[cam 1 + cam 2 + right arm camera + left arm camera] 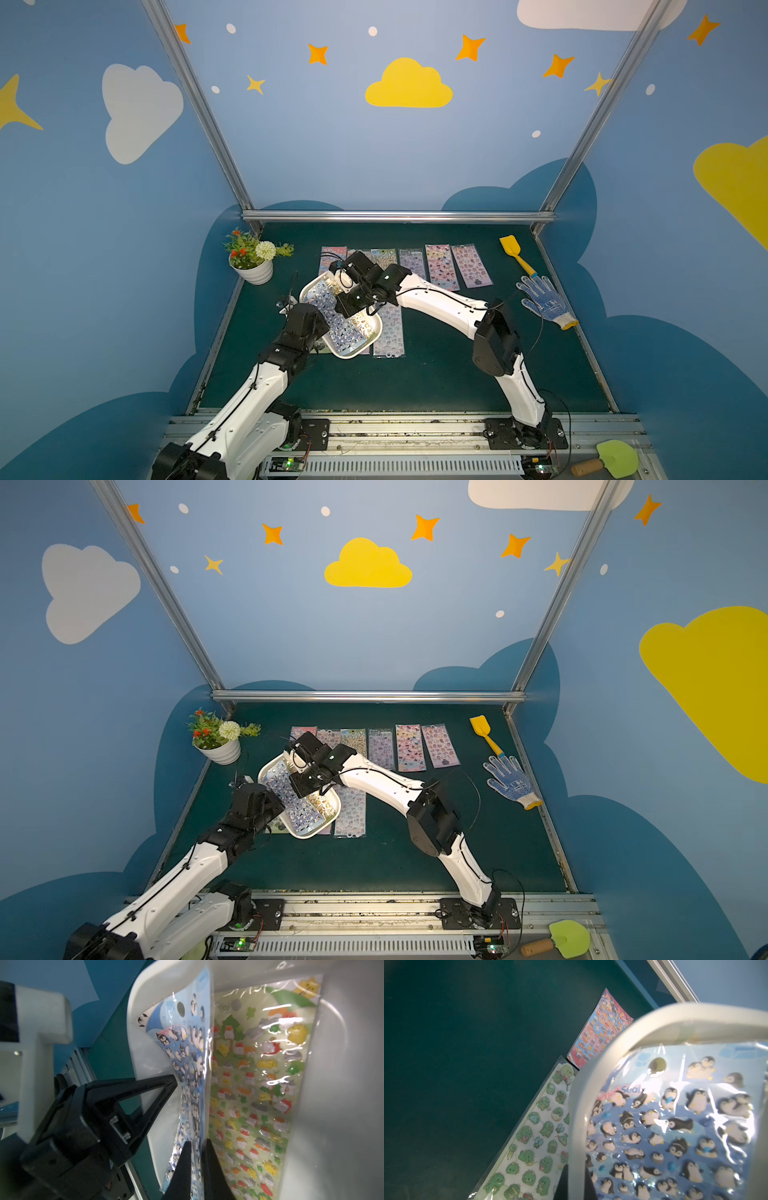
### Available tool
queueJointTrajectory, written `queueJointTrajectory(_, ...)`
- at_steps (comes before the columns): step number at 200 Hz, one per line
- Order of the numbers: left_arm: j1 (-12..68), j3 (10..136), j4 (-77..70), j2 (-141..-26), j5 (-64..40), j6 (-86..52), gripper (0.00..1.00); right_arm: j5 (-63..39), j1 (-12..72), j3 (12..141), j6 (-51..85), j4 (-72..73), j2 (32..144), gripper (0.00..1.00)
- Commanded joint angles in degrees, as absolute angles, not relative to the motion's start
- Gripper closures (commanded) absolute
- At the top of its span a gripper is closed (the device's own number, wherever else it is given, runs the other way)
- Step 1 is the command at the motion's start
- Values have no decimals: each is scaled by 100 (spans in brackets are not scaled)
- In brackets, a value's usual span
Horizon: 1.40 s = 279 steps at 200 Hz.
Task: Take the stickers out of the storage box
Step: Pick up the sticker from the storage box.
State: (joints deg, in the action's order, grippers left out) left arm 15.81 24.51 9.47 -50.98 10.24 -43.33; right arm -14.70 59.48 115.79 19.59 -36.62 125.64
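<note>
white storage box [349, 354] is being pinched by left gripper [576, 1173]; right gripper [198, 1144] is pinching penguin stickers [193, 1047], needing gentle pulling out.

storage box [654, 1020] is plain white; penguin sheet [675, 1126] is light blue with black-and-white penguins, and pale-green sheet [259, 1084] has orange, red, yellow and grey critters plus green clovers. desk [436, 374] is dark green; dino sheet [533, 1136] is white with green dinosaurs, and pink sheet [602, 1028] has orange-and-white figures. glove [544, 301] is white with blue dots and a yellow cuff; shovel [510, 246] is yellow.
</note>
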Motion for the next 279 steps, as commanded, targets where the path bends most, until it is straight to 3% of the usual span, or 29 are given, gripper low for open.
queueJointTrajectory(1, 1600, 2584, 694, -5017, 1052, -4326, 96, -1697, 5931, 11522, 2079, -3540, 12407, 90)
queueJointTrajectory(32, 1600, 2610, 729, -5020, 1059, -4298, 96, -1583, 5886, 11472, 2105, -3539, 12289, 100)
queueJointTrajectory(116, 1604, 2887, 986, -5281, 1183, -4203, 96, -1595, 5733, 10898, 2187, -3403, 11434, 100)
queueJointTrajectory(182, 1608, 3384, 1660, -5571, 1183, -4280, 96, -1689, 5367, 9801, 2347, -3111, 9985, 100)
queueJointTrajectory(232, 1561, 3900, 2393, -5599, 1015, -4287, 96, -1899, 4608, 8335, 2622, -2714, 8244, 100)
queueJointTrajectory(279, 1336, 4434, 3059, -5306, 700, -4035, 96, -2656, 3298, 7372, 2669, -3116, 7008, 100)
